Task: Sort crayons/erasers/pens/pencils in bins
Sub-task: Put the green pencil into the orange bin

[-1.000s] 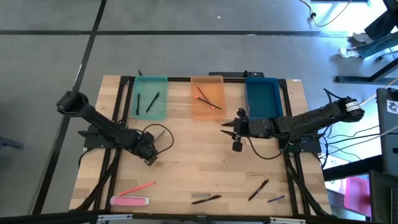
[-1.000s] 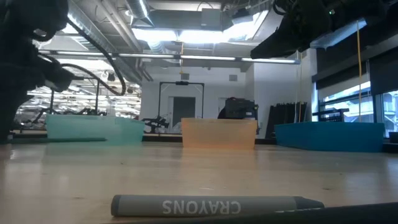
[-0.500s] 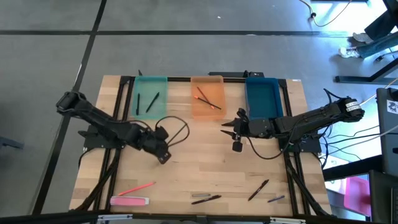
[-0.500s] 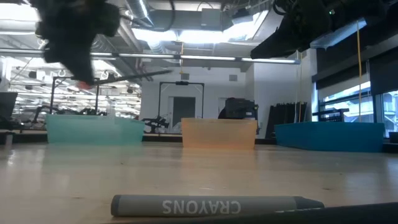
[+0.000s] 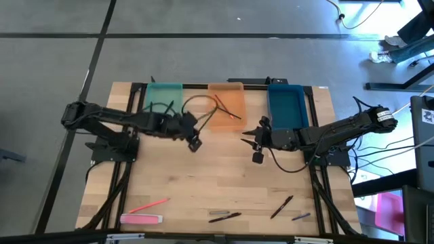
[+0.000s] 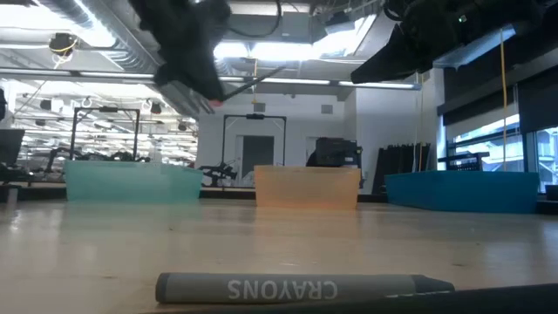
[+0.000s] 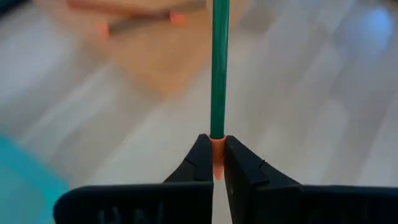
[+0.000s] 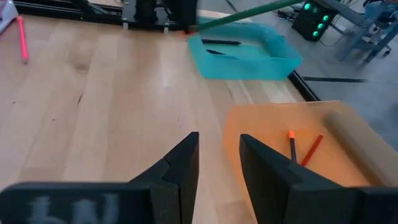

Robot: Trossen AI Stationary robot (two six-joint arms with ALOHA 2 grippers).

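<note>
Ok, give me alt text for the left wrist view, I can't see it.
The left gripper has its fingers shut on the orange eraser end of a green pencil, which points straight ahead over the wooden table. Beyond, blurred, is the orange bin holding pencils.

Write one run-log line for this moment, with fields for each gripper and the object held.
left gripper: shut on slim green pencil, near orange plastic bin | right gripper: open, empty, waiting beside blue plastic bin

The left gripper (image 5: 194, 144) has moved from the left middle of the tabletop toward the far edge. It is now just beside the orange bin (image 5: 235, 123), with its fingers closed on a green pencil (image 7: 219, 68).
</note>
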